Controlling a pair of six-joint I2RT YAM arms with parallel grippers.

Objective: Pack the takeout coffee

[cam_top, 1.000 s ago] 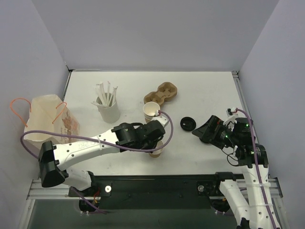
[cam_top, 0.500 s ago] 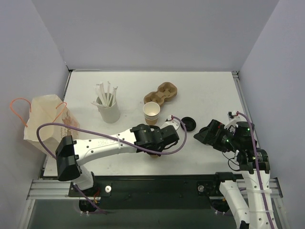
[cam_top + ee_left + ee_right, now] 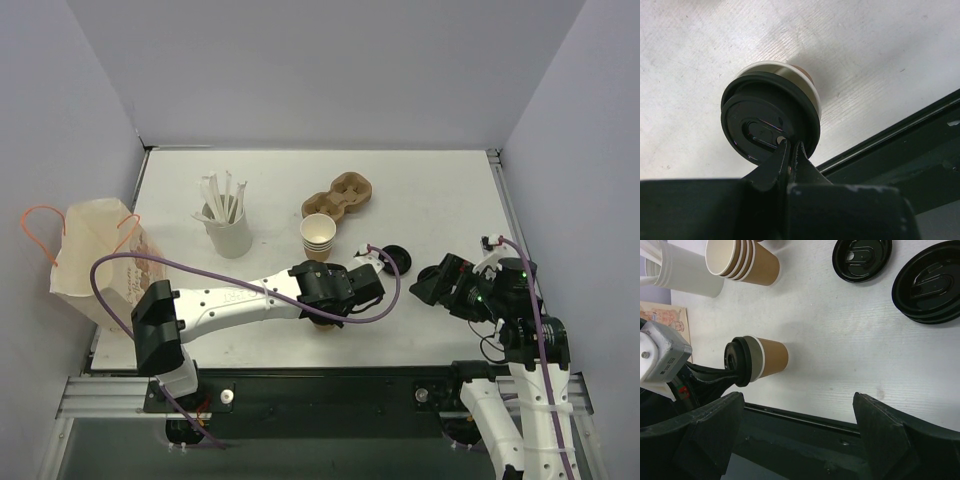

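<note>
the cup (image 3: 771,357) is a small tan kraft-paper cup with a white rim, standing upright on the table (image 3: 850,340) near its front edge. the round black plastic lid (image 3: 767,122) rests on the cup mouth. a band of white rim shows beyond the lid edge on one side.

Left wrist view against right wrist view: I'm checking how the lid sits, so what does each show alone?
Only left wrist: the top face of the round black plastic lid, and the left tool shut, its tips against the lid's near edge. Only right wrist: the side wall of the small tan kraft-paper cup, the nested stack of tan cups and loose black lids. Both: the lidded cup on the white table, with the left tool at the lid.
</note>
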